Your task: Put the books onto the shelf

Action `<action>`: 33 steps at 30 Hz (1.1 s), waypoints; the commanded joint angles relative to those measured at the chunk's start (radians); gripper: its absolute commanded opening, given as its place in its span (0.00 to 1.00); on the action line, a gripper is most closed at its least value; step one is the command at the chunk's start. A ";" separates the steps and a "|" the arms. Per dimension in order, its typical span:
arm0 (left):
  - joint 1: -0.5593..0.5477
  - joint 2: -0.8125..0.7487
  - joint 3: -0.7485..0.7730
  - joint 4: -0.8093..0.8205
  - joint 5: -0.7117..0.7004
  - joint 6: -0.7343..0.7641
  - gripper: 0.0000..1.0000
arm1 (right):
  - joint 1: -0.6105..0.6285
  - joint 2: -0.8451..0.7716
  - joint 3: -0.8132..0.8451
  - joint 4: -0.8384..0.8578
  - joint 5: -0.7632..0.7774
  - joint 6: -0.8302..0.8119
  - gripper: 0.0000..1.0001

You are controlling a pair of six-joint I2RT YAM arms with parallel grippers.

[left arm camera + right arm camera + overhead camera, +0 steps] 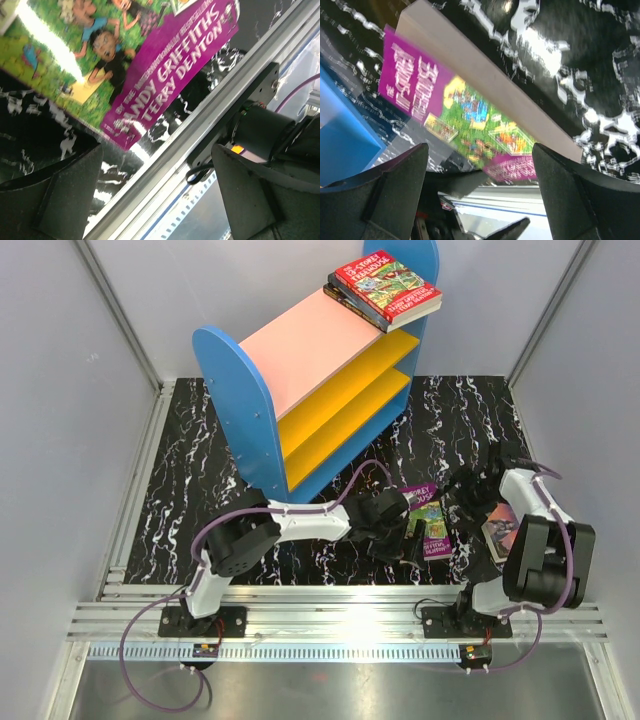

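Judging from how things lie, the job is about half done: a red Treehouse paperback (pixel 385 285) sits on a darker book (pixel 341 298) at the far end of the shelf (pixel 225 400), on its pink top board. The purple Treehouse book (pixel 430 525) and another paperback (pixel 498 527) lie flat on the black marbled mat (pixel 180 490). Left gripper (pixel 155 197) and right gripper (pixel 480 192) both hover by the purple one, jaws spread wide, holding nothing.

Pale grey walls (pixel 70 360) enclose the upper frame; a black white-veined mat (pixel 180 510) covers the centre, with aluminium rails (pixel 330 615) along the bottom edge
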 commanded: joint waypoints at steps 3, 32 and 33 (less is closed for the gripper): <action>0.006 -0.068 -0.046 -0.040 0.007 0.036 0.93 | 0.001 0.086 -0.020 0.146 -0.010 0.010 0.91; 0.022 -0.078 -0.044 -0.059 -0.024 0.061 0.91 | 0.001 -0.130 -0.054 0.116 -0.102 0.151 0.90; 0.023 -0.090 -0.044 -0.080 -0.048 0.064 0.91 | 0.001 -0.127 -0.060 0.120 -0.100 0.148 0.90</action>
